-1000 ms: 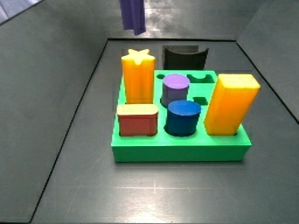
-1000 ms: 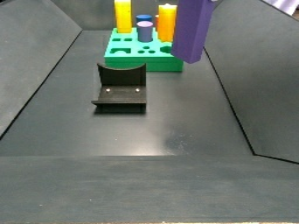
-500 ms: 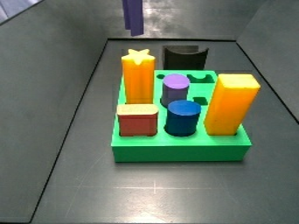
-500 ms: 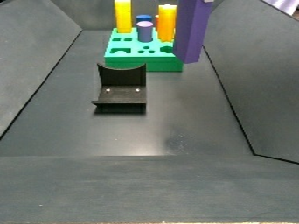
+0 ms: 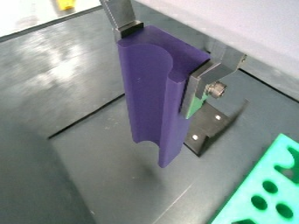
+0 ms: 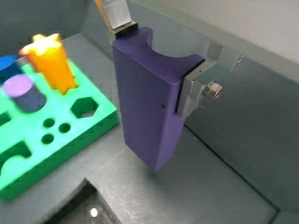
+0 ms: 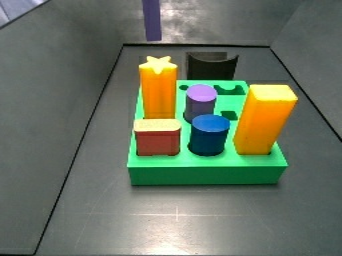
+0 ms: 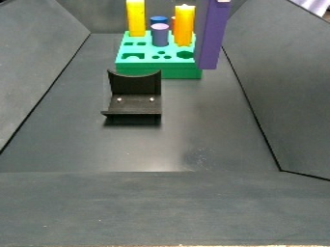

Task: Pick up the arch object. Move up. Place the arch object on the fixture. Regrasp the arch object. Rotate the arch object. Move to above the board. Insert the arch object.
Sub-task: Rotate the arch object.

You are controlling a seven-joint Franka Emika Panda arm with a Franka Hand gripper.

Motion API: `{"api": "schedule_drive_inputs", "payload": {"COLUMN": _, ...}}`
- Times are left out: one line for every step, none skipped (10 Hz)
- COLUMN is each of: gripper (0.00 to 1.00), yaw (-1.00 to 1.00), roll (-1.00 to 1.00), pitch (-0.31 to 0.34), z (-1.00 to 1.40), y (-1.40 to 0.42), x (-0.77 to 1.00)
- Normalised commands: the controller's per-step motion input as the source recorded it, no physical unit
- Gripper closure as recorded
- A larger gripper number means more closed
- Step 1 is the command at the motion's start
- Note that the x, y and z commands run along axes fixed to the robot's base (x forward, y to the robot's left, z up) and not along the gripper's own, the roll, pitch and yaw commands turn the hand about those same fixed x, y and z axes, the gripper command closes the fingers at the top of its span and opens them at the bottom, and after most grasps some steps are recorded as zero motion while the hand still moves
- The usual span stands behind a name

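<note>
Arch object (image 5: 155, 96), upright, pinched in the hand (image 5: 163, 59) and carried clear of the fixture (image 8: 133, 95); we judge regrasp done, rotation still under way, insertion into the board (image 7: 201, 172) pending.

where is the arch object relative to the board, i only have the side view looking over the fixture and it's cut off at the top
Observer: The pincer holds the arch object upright, above the floor beside the board, not over it.
Operator: is the grip firm
Observer: In both wrist views a silver finger lies flat on each side of it.
Operator: is the fixture free
Observer: Yes, a wrist view shows the fixture on the floor beyond the arch object.
</note>
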Motion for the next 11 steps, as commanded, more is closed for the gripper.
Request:
{"api": "schedule_drive_inputs", "payload": {"gripper": 1.0, "yaw": -1.0, "roll": -0.04, "pitch": 0.037, "z": 0.01, "y": 0.02, "x": 0.01}}
{"api": "schedule_drive_inputs", "payload": {"gripper": 1.0, "yaw": -1.0, "roll": -0.04, "pitch": 0.039, "z": 0.01, "y": 0.02, "x": 0.01}}
{"api": "schedule_drive_inputs", "payload": {"gripper": 1.0, "yaw": -1.0, "roll": -0.05, "pitch": 0.042, "z": 0.01, "y": 0.02, "x": 0.01}}
{"api": "schedule_drive_inputs", "payload": {"gripper": 1.0, "yaw": -1.0, "roll": -0.05, "pitch": 0.047, "z": 0.01, "y": 0.02, "x": 0.01}}
{"api": "schedule_drive_inputs", "payload": {"gripper": 1.0, "yaw": -1.0, "roll": -0.06, "pitch": 0.051, "z": 0.01, "y": 0.02, "x": 0.01}}
{"api": "schedule_drive_inputs", "payload": {"gripper": 1.0, "yaw": -1.0, "roll": -0.06, "pitch": 0.055, "z": 0.01, "y": 0.02, "x": 0.01}}
{"api": "schedule_drive_inputs", "payload": {"gripper": 1.0, "yaw": -1.0, "roll": -0.07, "pitch": 0.065, "z": 0.01, "y": 0.02, "x": 0.01}}
{"api": "schedule_drive_inputs", "payload": {"gripper": 1.0, "yaw": -1.0, "roll": -0.08, "pitch": 0.071, "z": 0.01, "y": 0.02, "x": 0.01}}
{"api": "schedule_drive_inputs", "payload": {"gripper": 1.0, "yaw": -1.0, "roll": -0.1, "pitch": 0.086, "z": 0.01, "y": 0.02, "x": 0.01}}
{"api": "schedule_drive_inputs", "payload": {"gripper": 1.0, "yaw": -1.0, "roll": -0.12, "pitch": 0.106, "z": 0.01, "y": 0.02, "x": 0.01}}
{"api": "schedule_drive_inputs", "payload": {"gripper": 1.0, "yaw": -1.0, "roll": -0.04, "pitch": 0.036, "z": 0.0, "y": 0.0, "x": 0.0}}
